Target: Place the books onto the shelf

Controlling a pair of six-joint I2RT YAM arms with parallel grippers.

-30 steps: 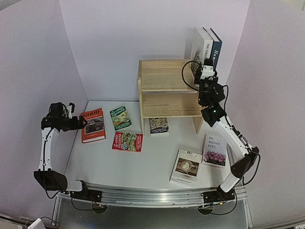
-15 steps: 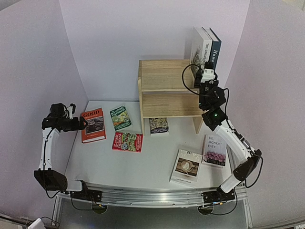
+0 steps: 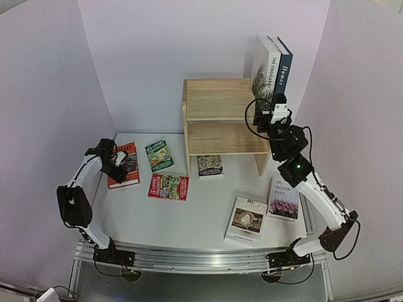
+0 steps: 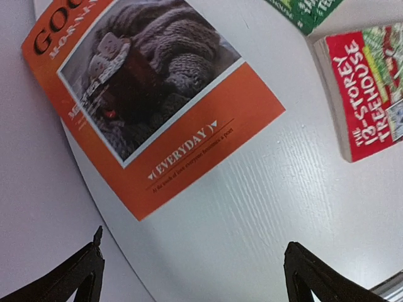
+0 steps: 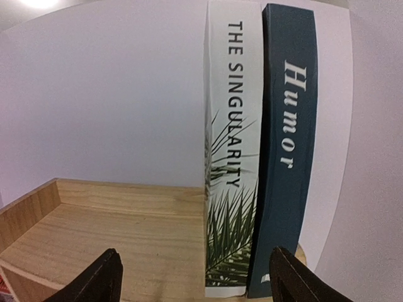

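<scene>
Two books already stand upright at the right end of the shelf's top tier: the white plant-cover book and the dark blue "Humor", spines out and touching. They likely lean on each other so that neither tips. Six more lie flat on the tabletop. The orange "GOOD" book is at the left, with the green paperback and the red paperback just beside it. The dark paperback is at the shelf's foot, and the coffee-cover book and the flower-cover book lie to the right.

The right gripper faces the standing pair with its jaws spread and nothing between them, so it has released them. The left gripper hangs wide open above the near edge of the orange book, empty, probably lining up to take that book next.

Against a second ago, the right gripper has drawn back from the two spines and widened its jaws. The left arm has swung in from beside the wall to hover over the orange cover. No book has shifted
</scene>
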